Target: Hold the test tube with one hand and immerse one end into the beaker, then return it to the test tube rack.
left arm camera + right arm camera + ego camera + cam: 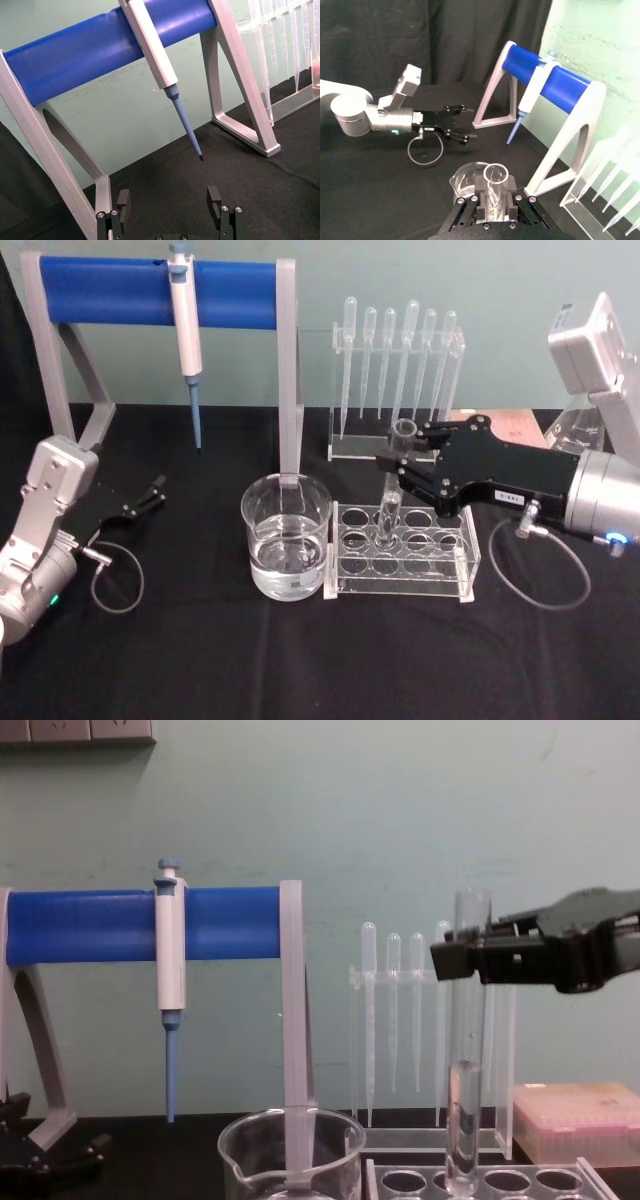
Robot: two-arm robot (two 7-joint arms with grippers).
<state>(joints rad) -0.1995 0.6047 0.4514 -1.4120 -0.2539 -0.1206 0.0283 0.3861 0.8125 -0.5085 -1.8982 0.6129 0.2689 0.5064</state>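
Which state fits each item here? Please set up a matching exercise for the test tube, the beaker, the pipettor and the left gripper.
Items:
1. long clear glass test tube
2. wide clear glass beaker
3. white-and-blue pipettor
4. black left gripper

States:
A. hanging on the blue bar of the grey stand
B. open, low over the black table
C. gripped near its rim by the right gripper, lower end in the clear rack
D. holding clear liquid

Pairs: 1-C, 2-D, 3-A, 4-B
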